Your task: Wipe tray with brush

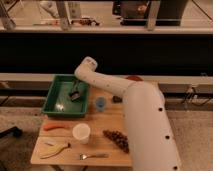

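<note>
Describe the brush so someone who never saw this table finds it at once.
Find the wooden table, then the green tray at its far left corner. Inside the tray, the gripper is shut on the brush. It is small and blackish, the only dark thing there.

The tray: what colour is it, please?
Green tray, in the camera view; the gripper is over it, shut on the brush.
</note>
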You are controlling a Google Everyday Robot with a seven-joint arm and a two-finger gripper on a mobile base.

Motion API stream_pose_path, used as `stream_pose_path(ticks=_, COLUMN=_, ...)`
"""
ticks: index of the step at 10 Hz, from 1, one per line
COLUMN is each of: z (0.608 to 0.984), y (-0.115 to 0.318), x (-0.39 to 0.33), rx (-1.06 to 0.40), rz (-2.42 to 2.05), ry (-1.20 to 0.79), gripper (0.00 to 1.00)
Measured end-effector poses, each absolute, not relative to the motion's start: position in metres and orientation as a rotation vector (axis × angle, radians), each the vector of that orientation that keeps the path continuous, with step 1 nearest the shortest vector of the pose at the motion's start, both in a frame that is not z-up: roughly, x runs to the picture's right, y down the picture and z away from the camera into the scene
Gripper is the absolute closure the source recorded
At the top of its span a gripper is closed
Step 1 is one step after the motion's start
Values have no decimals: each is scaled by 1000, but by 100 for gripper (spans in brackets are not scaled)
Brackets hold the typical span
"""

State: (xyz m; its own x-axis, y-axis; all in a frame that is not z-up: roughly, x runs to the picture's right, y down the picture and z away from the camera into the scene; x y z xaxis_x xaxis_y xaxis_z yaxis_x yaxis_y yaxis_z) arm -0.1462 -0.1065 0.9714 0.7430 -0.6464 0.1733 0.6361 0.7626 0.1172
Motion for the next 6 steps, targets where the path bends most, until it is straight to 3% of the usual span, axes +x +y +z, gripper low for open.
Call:
stream_pose_path(ticks=3, z=987, y=-133, x=-155, rx=64, rz=-732, ry=-183, gripper=100)
stream_pose_path(ticks=6, z=997, y=-132, x=-146, rx=76, rz=-747, ry=-148, gripper=100)
